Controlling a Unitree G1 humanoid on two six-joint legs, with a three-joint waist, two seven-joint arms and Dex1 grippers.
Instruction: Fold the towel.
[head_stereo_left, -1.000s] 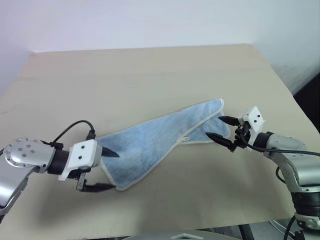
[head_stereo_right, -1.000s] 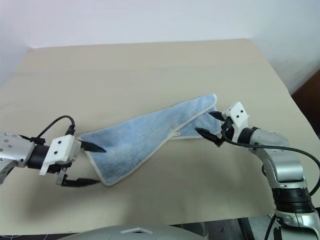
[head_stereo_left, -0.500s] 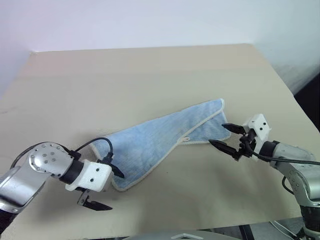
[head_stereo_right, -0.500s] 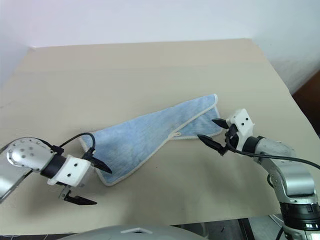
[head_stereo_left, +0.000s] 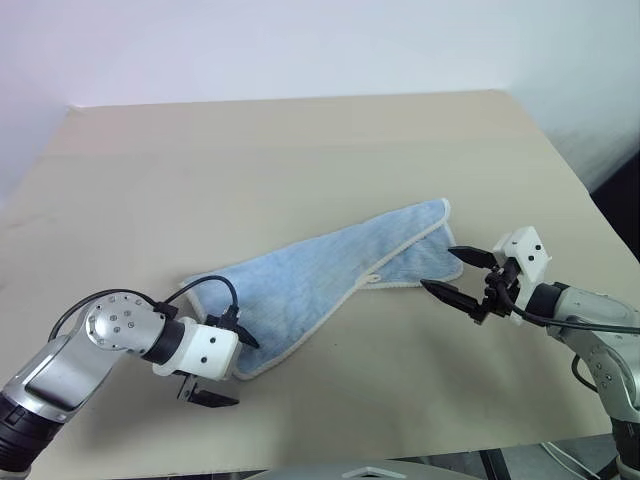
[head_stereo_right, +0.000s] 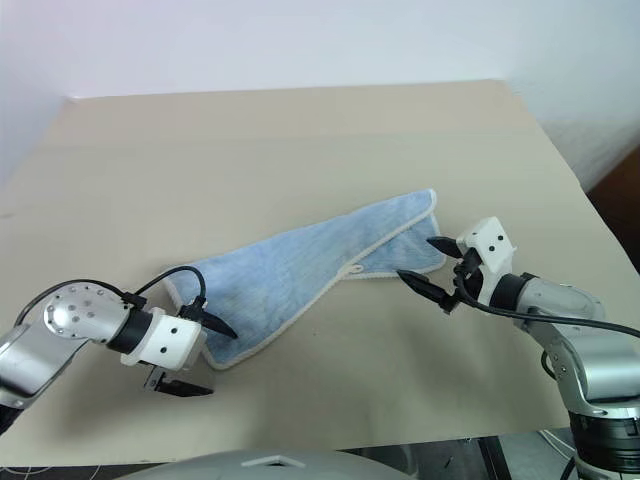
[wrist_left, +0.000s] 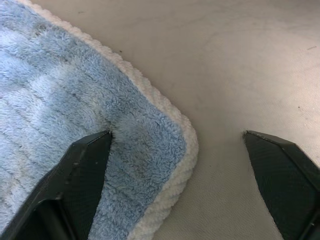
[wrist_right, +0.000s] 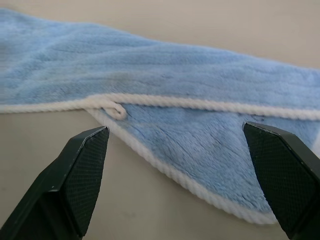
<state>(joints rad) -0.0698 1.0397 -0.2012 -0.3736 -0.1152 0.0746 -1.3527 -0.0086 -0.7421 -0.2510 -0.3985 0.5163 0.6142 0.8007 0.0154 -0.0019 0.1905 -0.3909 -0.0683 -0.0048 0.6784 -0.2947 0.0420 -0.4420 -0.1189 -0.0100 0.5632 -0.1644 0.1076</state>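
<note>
The towel lies on the beige table, folded into a long slanting shape with its cream border showing and a small loop at the folded edge. The left gripper sits at the towel's near left corner, jaws spread wide: one finger rests on the terry pile, the other on bare table beyond the border, nothing clamped. The right gripper hovers just beside the towel's right end, jaws fully apart, holding nothing.
</note>
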